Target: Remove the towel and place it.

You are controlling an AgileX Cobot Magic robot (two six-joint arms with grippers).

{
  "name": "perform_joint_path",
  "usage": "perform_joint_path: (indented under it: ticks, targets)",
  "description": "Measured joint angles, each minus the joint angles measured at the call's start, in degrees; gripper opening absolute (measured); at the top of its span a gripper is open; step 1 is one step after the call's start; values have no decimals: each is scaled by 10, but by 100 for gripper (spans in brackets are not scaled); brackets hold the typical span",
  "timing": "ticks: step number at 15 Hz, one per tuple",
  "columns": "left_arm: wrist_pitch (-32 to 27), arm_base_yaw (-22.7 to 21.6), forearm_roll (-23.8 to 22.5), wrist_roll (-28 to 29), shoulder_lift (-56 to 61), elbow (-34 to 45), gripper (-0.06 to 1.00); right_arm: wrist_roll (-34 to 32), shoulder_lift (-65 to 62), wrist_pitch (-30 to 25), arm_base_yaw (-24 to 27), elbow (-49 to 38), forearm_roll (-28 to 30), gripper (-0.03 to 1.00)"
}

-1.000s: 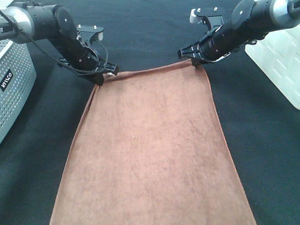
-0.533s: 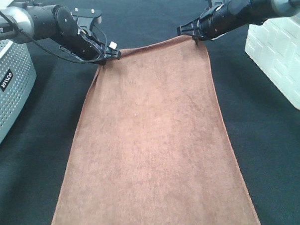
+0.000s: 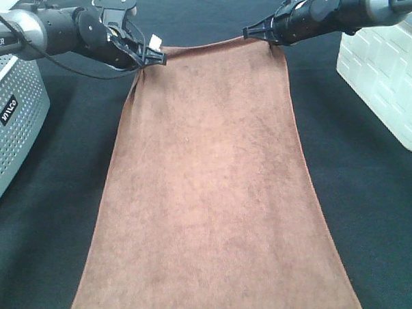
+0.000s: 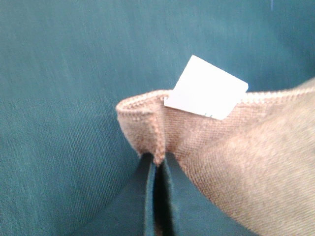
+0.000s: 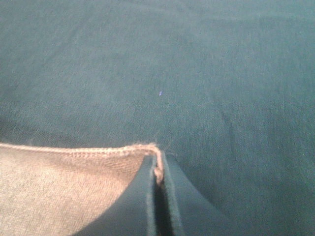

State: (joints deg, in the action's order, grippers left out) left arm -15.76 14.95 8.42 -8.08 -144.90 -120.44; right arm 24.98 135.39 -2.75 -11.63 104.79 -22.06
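Compared with a second ago, both grippers have travelled toward the far side of the desk (image 3: 372,209), dragging the towel's (image 3: 211,195) far edge with them. That edge, which earlier sagged in a curve between the two corners, now runs nearly straight and sits much farther back, so more of the cloth stretches out in the high view.

The left gripper (image 3: 149,58) is clamped on the towel's far left corner, its arm reaching in low from the left, beside the grey perforated basket (image 3: 9,115). In the left wrist view the two dark fingers (image 4: 140,196) are pressed together with the stitched corner pinched between them, and the small white tag (image 4: 205,87) stands up just beyond.

The right gripper (image 3: 264,34) is closed on the far right corner, its arm coming in from the right above the white crate (image 3: 387,78). Its wrist view shows the hemmed corner squeezed between the fingers (image 5: 147,196).

The towel lies lengthwise down the middle of the desk, its near end running out of view at the bottom.
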Motion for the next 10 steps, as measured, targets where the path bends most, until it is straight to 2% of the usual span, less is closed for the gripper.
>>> perform_joint_path:
  ticks: [4,10]
  targets:
    - [68,0,-1,0,-1,0,0,0,33,4,0,42,0,0]
    - [119,0,-1,0,-17,0,0,0,54,12,0,68,-1,0]
